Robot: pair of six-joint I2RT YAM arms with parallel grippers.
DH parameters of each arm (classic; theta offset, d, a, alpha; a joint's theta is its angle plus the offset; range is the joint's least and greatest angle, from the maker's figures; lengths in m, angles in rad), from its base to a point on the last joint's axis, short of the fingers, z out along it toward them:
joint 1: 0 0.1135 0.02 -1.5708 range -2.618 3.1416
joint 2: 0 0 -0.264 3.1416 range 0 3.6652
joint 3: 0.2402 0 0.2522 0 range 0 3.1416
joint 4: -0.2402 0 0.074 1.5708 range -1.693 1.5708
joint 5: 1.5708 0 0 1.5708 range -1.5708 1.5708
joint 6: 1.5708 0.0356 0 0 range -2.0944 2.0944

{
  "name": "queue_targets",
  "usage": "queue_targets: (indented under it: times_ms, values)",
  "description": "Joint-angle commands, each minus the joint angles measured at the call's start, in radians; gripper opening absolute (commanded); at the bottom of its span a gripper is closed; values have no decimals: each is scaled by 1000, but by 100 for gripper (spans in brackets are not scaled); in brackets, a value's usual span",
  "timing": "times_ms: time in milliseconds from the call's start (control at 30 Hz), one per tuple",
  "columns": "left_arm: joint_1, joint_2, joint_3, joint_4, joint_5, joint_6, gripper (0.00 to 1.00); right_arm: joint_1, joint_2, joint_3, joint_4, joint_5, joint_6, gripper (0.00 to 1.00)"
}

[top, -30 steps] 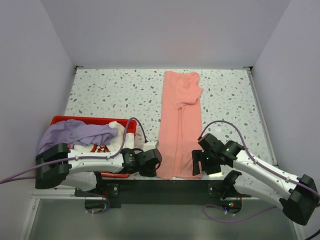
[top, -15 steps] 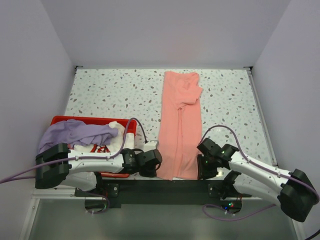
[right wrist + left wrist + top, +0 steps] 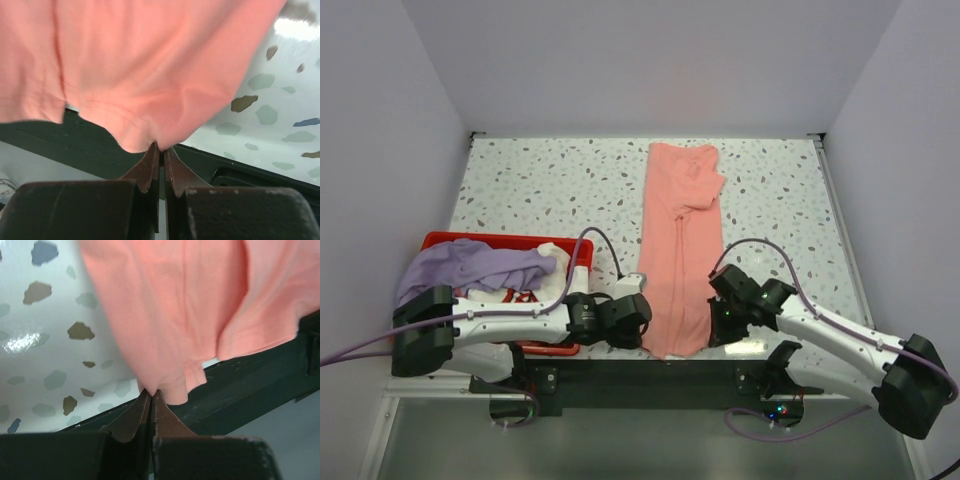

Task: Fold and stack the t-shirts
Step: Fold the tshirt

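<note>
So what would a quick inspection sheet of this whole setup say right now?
Surface: speckled table, glossy.
Job's things: salmon-pink t-shirt lies as a long narrow strip; lavender t-shirt and white t-shirt are heaped together.
Clutter: red crate at the near left, holding those two.
Grippers: left gripper and right gripper are each shut on the pink shirt's near hem.
Cables: one cable loops above the right wrist, another above the left.
Surroundings: plain pale walls.
</note>
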Motion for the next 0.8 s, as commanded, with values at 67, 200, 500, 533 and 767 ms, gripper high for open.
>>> queue_targets:
  times_ms: [67, 200, 500, 533, 767]
  values:
    - [35, 33, 164, -29, -121, 98, 0, 1, 57, 191, -46, 136, -78, 0]
    - [135, 71, 216, 25, -75, 197, 0, -19, 94, 276, -23, 233, -80, 0]
    - [325, 186, 380, 99, -57, 388, 0, -206, 145, 393, 133, 268, -138, 0]
    - [359, 200, 397, 102, -43, 403, 0, -241, 163, 401, 174, 253, -145, 0]
    - [456, 317, 546, 95, -26, 482, 0, -302, 316, 537, 195, 291, -218, 0]
